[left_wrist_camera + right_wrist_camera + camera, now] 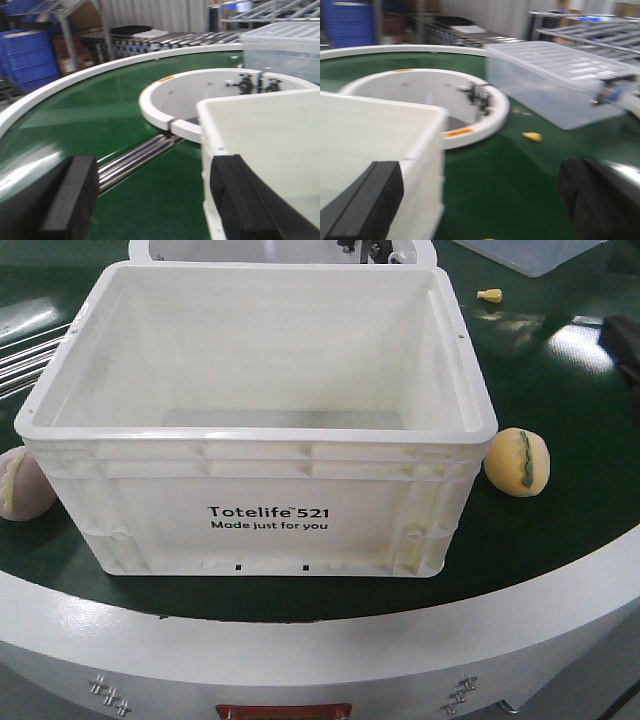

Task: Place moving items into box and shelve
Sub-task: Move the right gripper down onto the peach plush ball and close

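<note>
box: large white tote [250, 490] with a ribbed rim, upright and open at the top, in the middle of the green belt [560, 520] close to its near edge; black print "totelife 521 made just for you" on the near wall; its pale floor shows inside.
striped bun: cream-yellow with a green stripe [518, 462], on the belt outside the box, just beside its near right corner; i cannot tell whether it touches the wall.
ridged bun: paler, ridged [22, 483], on the belt outside the box by its near left corner, partly cut by the picture's left edge.
left gripper: [155, 200] jaws spread wide with nothing between them, over the belt at the left of the box; its right pad [240, 200] overlaps the box's rim in the wrist view, and metal rollers [135, 160] show in the gap.
right gripper: [485, 205] jaws spread wide and holding nothing, over bare belt at the right of the box; this view is blurred.
inner ring: white curved rim [155, 112] just beyond the box's far side.
clear bin: see-through lidded tub [560, 80], far right on the belt.
yellow scrap: small piece [490, 295] on the belt near the clear bin, well apart from the buns.
blue bins: stacked [27, 57] off the belt, far left.
</note>
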Available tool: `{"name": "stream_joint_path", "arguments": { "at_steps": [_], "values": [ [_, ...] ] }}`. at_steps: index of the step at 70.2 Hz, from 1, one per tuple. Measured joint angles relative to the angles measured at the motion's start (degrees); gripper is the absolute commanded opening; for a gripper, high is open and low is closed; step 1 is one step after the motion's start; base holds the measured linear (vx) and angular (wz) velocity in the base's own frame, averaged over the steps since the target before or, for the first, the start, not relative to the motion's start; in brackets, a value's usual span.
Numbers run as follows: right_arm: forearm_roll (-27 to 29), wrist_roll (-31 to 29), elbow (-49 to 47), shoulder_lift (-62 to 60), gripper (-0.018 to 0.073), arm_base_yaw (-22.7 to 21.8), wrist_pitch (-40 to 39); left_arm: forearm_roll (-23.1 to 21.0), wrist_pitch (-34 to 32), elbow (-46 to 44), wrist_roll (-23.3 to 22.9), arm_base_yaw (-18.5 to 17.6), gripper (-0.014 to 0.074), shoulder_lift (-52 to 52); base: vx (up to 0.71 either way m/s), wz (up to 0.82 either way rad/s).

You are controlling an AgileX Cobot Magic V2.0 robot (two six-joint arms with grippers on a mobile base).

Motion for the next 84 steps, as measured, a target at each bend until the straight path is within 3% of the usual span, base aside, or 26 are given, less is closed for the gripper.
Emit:
{"name": "stream_joint_path", "arguments": {
  "at_steps": [6,12,31,50,84],
  "values": [
    [0.0,0.1,0.0,0.0,0.0664,-5.3,2.4,0.0,0.9,0.0,0.0,1.0,0.0587,-1.4,0.00,0.00],
    [-0.1,0.1,0.0,-0.1,0.0658,-7.6,4.5,0.0,0.9,0.0,0.0,1.1,0.0587,-1.7,0.00,0.00],
    [1.1,0.5,-5.5,4.0,0.0613,-6.8,8.2,0.0,-0.7,-1.3,-3.0,1.1,0.0587,3.0,0.00,0.00],
    [4.3,0.5,-18.7,21.1,0.0585,-6.9,15.8,0.0,-0.5,-12.4,-3.4,1.1,0.0587,16.8,0.00,0.00],
    [6.3,0.5,-19.5,43.1,0.0585,-6.9,17.3,0.0,1.2,-13.8,-3.4,1.1,0.0587,19.7,0.00,0.00]
  ]
}}
